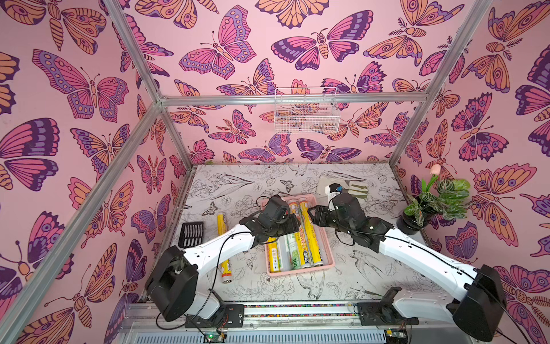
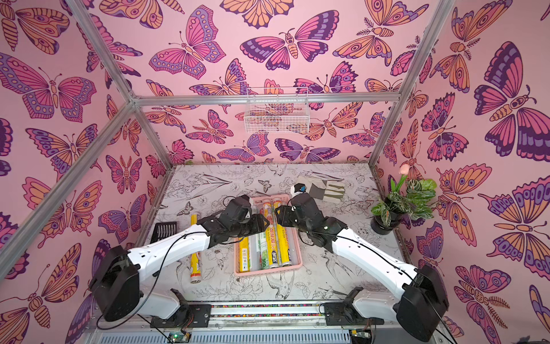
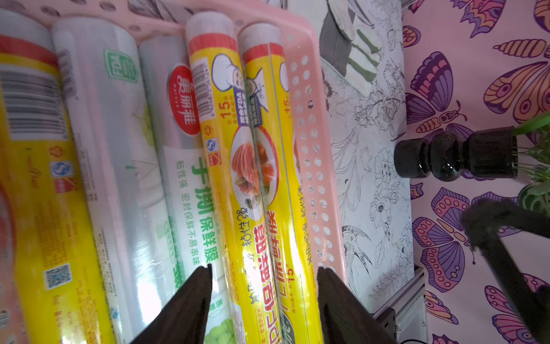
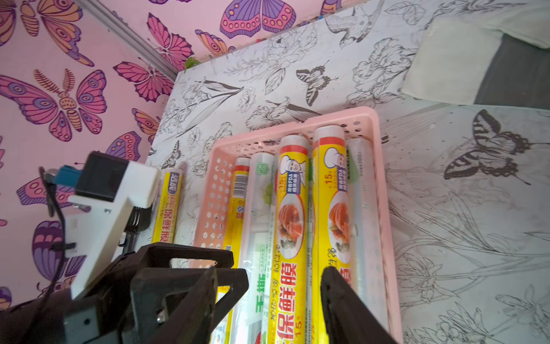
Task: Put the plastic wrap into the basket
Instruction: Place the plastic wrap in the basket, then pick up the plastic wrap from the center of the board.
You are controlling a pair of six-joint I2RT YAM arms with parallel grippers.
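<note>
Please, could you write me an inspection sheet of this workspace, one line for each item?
Surface: table with a flower-print cover, no spill seen.
Job's things: pink basket holds about six rolls of plastic wrap; one yellow roll lies outside it, on the left arm's side.
Clutter: black scoop, glove, potted plant.
Grippers: left gripper and right gripper open above the basket, holding nothing.
Cables: black cable loops off the left arm.
Surroundings: butterfly walls, metal frame, white wire basket on the rear wall.

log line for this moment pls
pink basket: several plastic wrap rolls inside | yellow roll: on table, outside basket | left gripper: jaws apart above rolls | right gripper: jaws apart above rolls
</note>
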